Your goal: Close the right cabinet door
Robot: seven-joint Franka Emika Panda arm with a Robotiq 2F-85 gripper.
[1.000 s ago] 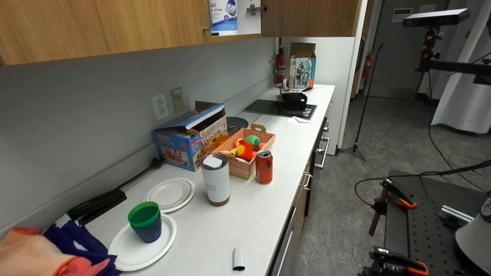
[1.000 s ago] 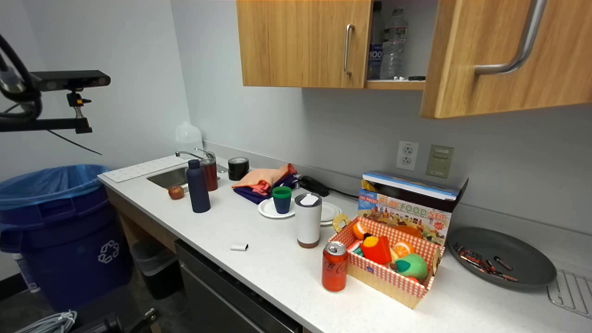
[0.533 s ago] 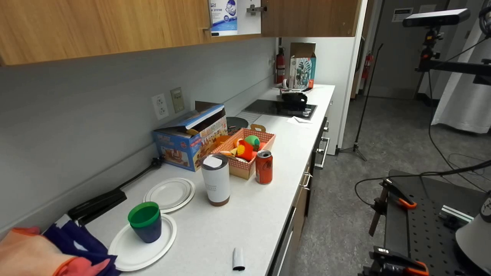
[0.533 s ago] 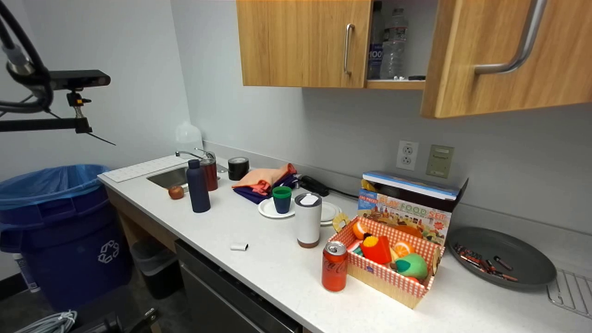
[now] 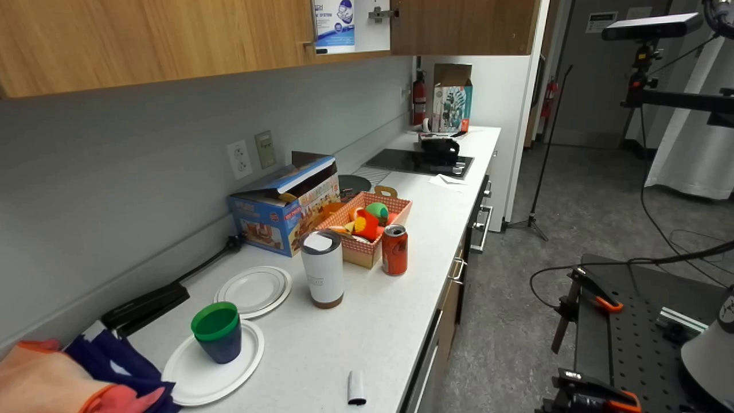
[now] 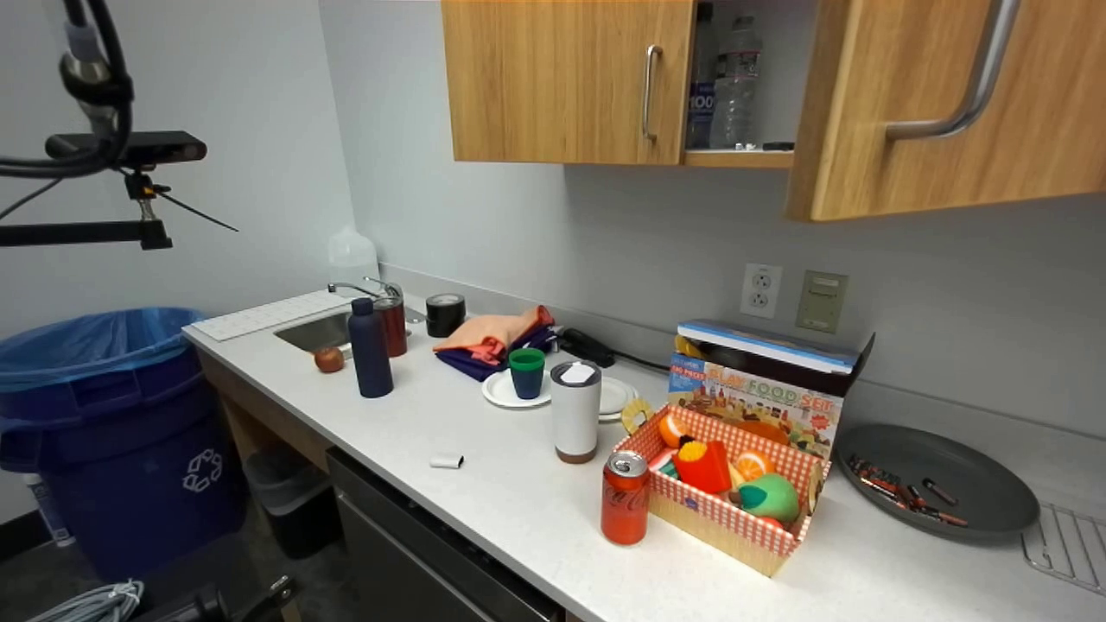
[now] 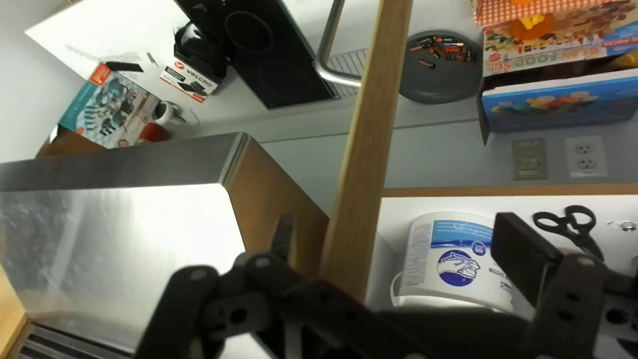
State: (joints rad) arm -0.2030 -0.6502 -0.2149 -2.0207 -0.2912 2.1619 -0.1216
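The right cabinet door hangs open above the desk, to the right of the closed left cabinet door. Its metal bar handle runs near its left edge, and in the gap between the two doors I can make out a clear plastic bottle standing upright inside the cabinet. The robot's gripper shows in the wrist view, its jaws spread well apart; the right cabinet door, seen edge-on, appears between them, though whether either touches it I cannot tell. Beyond the jaws, a white bucket and black scissors are in the same cabinet. Down on the desk, a red soda can stands just beside a gingham-trimmed crate of toy food, with a Play Food Set box behind the crate, near the wall. A white tumbler stands to the left. To the right, batteries lie in a dark gray dish.
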